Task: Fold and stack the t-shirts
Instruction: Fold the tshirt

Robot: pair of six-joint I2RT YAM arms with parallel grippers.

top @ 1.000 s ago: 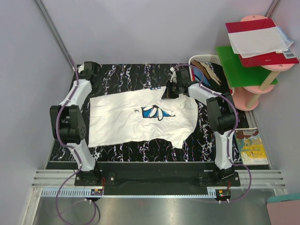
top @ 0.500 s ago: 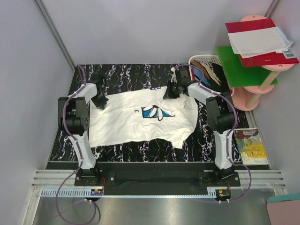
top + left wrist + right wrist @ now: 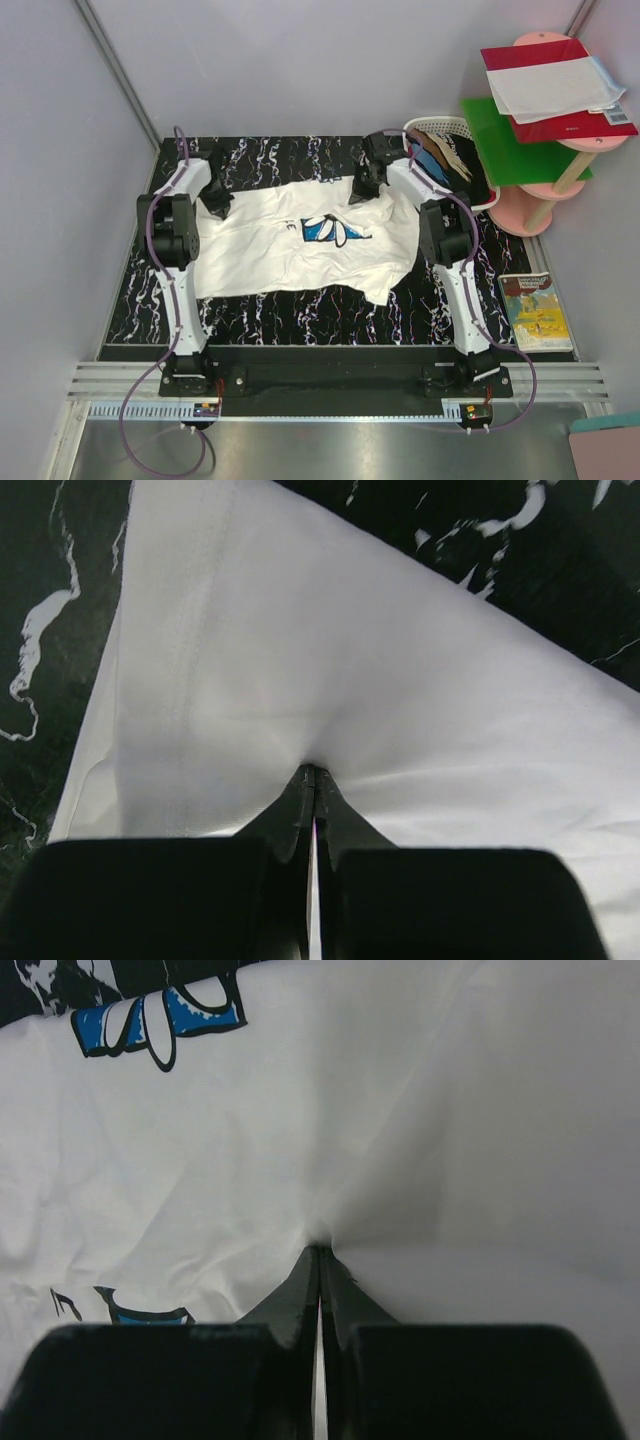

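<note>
While the white t-shirt lies spread print-up across the middle of the bench, both arms reach toward its far edge. Starting at the left: the left arm stands over the shirt's left side, and the left gripper is pinched tight on the far-left corner, jaws pressed together with cloth puckering at the tips. Moving across, the blue print sits mid-shirt. Just beyond it the right gripper is clamped well inside the far edge, cloth bunched at its closed tips. The right arm hangs over the shirt's right edge. At the bench's far-right corner a white basket crowds that arm, with dark, blue and tan tees heaped inside. Off the bench stand a green board and a pink stand, with a red folder and white sheet on top. A book lies beside the near-right corner.
</note>
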